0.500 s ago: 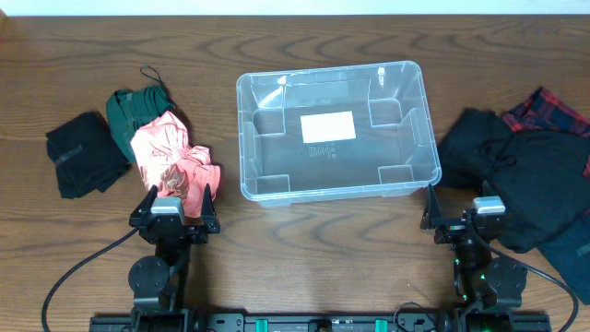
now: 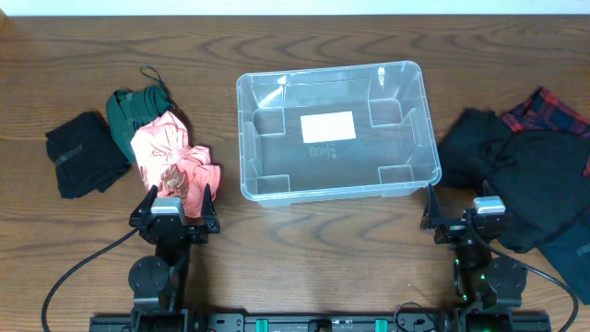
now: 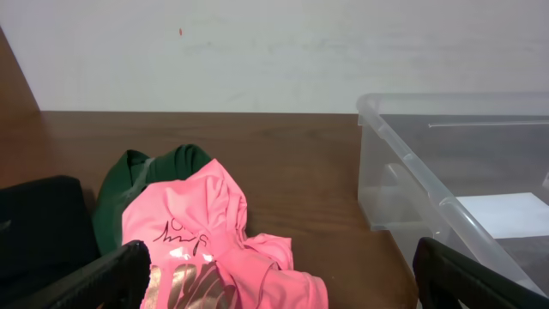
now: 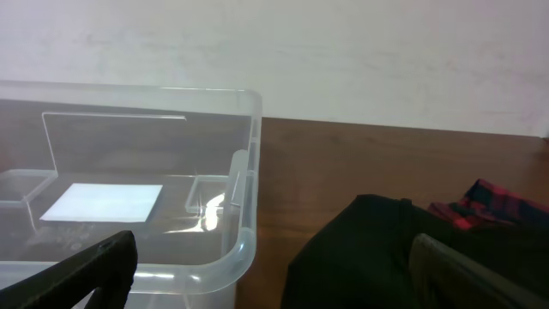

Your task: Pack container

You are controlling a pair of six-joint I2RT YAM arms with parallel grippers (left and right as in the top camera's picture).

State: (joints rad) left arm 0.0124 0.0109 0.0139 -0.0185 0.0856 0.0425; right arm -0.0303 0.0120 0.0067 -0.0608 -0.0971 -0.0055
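Note:
The clear plastic container (image 2: 419,138) stands in the middle of the table, empty, with a white label on its base. It also shows in the left wrist view (image 3: 446,206) and the right wrist view (image 4: 240,249). My left gripper (image 2: 175,205) is open and empty at the near left, just in front of a pink garment (image 2: 171,159) (image 3: 197,232). My right gripper (image 2: 456,210) is open and empty at the near right, between the container's corner and a black garment (image 2: 516,175) (image 4: 360,257).
A dark green garment (image 2: 129,109) (image 3: 129,176) lies behind the pink one. A black folded cloth (image 2: 83,152) lies at the far left. A red plaid garment (image 2: 544,111) (image 4: 489,202) lies at the far right, with a dark blue piece (image 2: 572,254) at the right edge.

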